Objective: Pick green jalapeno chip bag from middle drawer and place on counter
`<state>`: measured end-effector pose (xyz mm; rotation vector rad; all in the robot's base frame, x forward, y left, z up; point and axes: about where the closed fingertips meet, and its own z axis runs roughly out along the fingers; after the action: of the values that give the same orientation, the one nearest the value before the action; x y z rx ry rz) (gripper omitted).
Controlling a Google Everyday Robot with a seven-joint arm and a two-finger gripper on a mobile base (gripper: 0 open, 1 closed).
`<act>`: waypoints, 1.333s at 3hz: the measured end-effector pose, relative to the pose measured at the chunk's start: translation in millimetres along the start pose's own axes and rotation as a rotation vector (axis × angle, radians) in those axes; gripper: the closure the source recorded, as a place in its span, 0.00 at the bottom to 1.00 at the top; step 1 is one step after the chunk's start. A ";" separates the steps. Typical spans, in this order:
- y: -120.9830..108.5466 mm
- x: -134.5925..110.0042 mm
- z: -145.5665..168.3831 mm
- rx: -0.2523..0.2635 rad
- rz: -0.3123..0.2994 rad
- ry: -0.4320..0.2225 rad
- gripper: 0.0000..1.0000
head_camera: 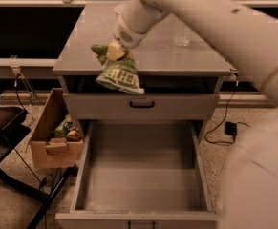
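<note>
The green jalapeno chip bag hangs from my gripper, which is shut on its top corner. The bag dangles over the counter's front edge, its lower part in front of the gap below the counter top. The middle drawer is pulled fully open below, and its grey floor is bare. My white arm reaches in from the upper right and fills the right side of the view.
A clear plastic cup and a white bowl stand on the counter behind the arm. A closed drawer front with a black handle sits above the open drawer. A cardboard box with snack bags stands on the floor at left.
</note>
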<state>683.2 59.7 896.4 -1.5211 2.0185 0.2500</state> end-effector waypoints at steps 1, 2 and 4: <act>-49.6 -10.3 35.4 0.031 0.026 0.040 1.00; -112.1 -40.2 9.0 0.182 0.058 0.051 1.00; -160.9 -69.5 -52.0 0.395 0.169 -0.012 1.00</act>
<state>825.9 38.3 1008.7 -1.1050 2.0407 -0.0726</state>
